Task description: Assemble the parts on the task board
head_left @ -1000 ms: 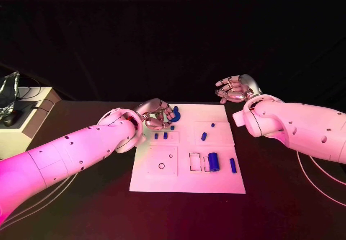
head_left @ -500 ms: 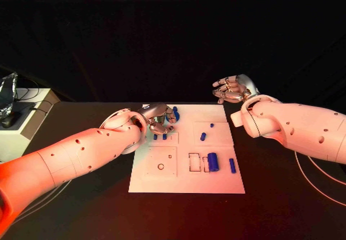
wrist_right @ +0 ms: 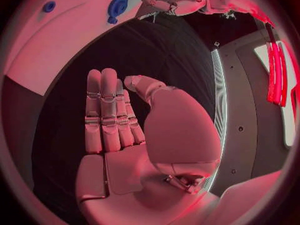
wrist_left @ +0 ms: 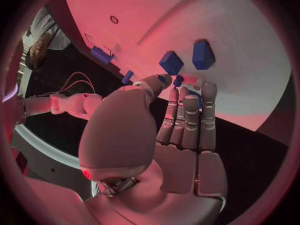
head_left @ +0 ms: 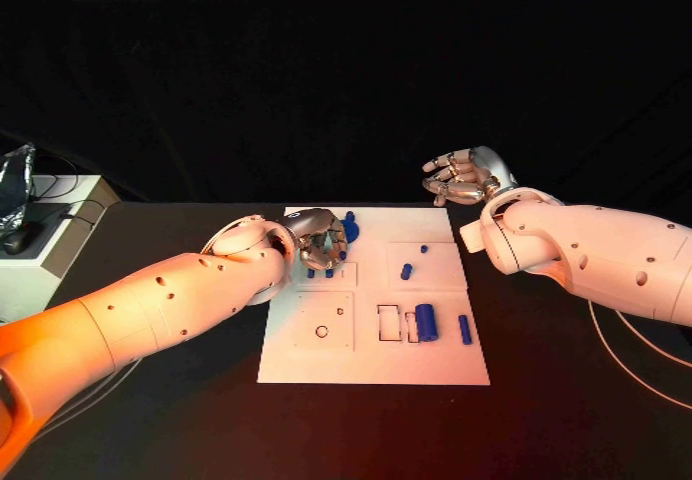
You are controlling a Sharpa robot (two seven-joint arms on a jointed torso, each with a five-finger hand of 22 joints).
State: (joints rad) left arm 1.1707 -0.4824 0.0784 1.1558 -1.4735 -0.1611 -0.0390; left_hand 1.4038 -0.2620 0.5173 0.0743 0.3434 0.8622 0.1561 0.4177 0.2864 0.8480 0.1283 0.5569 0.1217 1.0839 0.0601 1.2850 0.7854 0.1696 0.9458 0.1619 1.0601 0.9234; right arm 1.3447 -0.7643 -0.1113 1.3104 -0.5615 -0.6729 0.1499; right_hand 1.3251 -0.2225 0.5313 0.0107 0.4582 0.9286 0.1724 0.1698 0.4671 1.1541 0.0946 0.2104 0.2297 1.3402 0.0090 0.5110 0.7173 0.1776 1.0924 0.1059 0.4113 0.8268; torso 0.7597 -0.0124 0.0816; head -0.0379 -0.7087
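Two hands: our left hand (head_left: 320,235) reaches for a blue part (head_left: 349,228) and should lower straight; right hand (head_left: 464,177), curled on nothing, waits.

Task board (head_left: 375,350) on black table (head_left: 577,400)

Left hand (head_left: 320,236) lowered, right hand (head_left: 464,178) raised, empty.

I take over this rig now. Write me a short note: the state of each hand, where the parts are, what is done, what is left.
Left hand: over the far left of the task board, fingers at a blue part; whether it grips it is unclear.
Right hand: raised off the board's far right corner, holding nothing.
Parts: large blue cylinder and thin blue bar lie near right; two small pieces mid-board.
Done: cannot tell. Left: loose parts still to seat.
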